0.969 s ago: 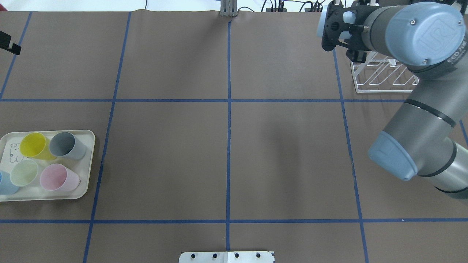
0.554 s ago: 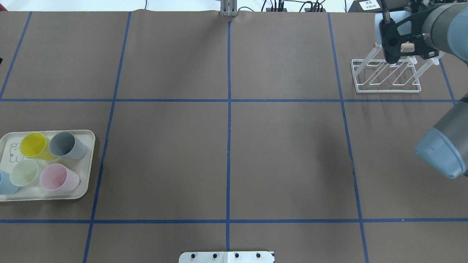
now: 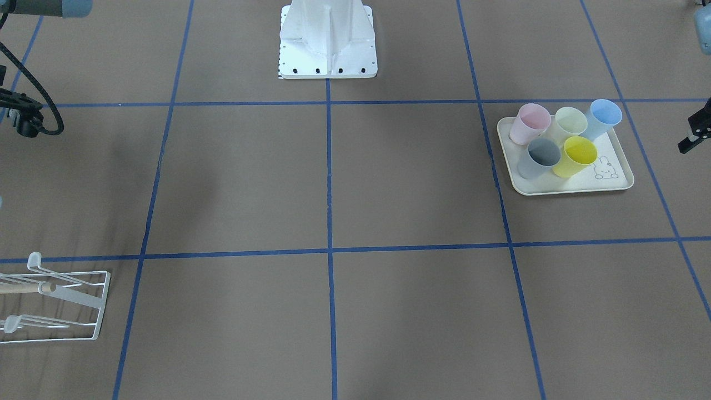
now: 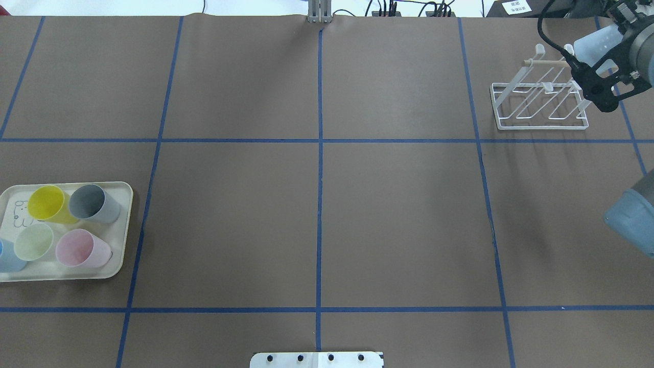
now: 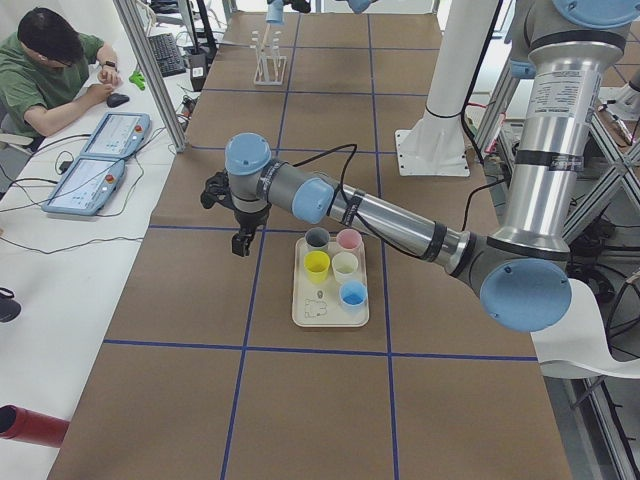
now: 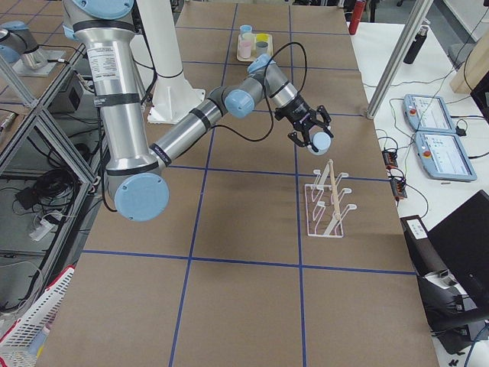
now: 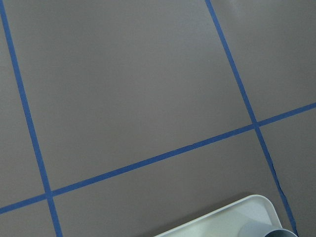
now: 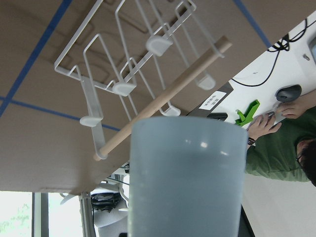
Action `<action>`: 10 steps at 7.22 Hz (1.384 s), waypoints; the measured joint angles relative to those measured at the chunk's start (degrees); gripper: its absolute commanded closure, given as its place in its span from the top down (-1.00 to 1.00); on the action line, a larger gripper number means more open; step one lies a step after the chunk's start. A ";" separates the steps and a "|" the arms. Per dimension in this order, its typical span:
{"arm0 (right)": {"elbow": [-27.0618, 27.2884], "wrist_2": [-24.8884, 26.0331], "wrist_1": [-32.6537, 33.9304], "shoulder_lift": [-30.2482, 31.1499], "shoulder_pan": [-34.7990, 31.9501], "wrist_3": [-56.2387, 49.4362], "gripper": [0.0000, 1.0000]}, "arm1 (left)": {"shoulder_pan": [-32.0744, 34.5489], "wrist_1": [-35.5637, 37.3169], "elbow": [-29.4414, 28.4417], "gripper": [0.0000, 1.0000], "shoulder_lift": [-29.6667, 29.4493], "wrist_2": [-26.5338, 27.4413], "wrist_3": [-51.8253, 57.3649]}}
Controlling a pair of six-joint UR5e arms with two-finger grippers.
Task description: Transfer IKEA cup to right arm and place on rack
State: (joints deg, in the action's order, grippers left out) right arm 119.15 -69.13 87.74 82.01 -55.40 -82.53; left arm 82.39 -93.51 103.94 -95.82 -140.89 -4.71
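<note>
Right claw (image 6: pixel 312 131) tight around pale blue cup (image 8: pixel 187 182) near rack (image 4: pixel 536 110); tray (image 4: pixel 122 230) well apart.

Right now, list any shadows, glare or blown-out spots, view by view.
Overhead exterior: the rack throws faint streaked shadows on the table, with a broad soft one nearby. Right wrist-mounted: the cup fills the foreground, with small glints near its upper edge; the lower-left corner is blown out white. Left wrist-mounted: flat, even light, no glare.

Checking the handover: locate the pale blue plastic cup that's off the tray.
Overhead view, far right: the pale blue plastic cup is held in the right arm's black hand, raised beside the white wire rack's right end.
</note>
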 measured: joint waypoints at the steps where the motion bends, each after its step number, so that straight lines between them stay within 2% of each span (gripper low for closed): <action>1: -1.62 1.47 -0.19 0.21 0.07 -3.51 -0.52 | 0.12 0.02 0.07 1.00 0.20 -0.25 0.02; 2: -3.41 2.58 -0.37 0.22 0.14 -5.59 -0.55 | 0.12 0.08 0.07 1.00 0.31 -0.69 -0.01; 3: -4.78 3.72 -0.48 0.26 0.17 -6.79 -0.71 | 0.17 0.11 0.01 1.00 0.39 -1.69 -0.05; 4: -6.01 4.33 -0.52 0.26 0.22 -7.27 -0.73 | 0.19 0.11 -0.11 1.00 0.48 -2.70 -0.11; 5: -7.22 4.60 -0.54 0.26 0.31 -7.41 -0.64 | 0.17 0.09 -0.25 1.00 0.51 -3.16 -0.21; 10: -10.73 9.27 -0.54 -0.45 4.67 -7.67 -0.48 | 0.09 0.16 -0.69 1.00 0.59 -3.42 -0.56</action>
State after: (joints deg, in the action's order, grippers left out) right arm 108.42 -59.86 87.20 81.56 -50.73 -90.19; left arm 82.48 -93.36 103.25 -95.23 -144.31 -5.27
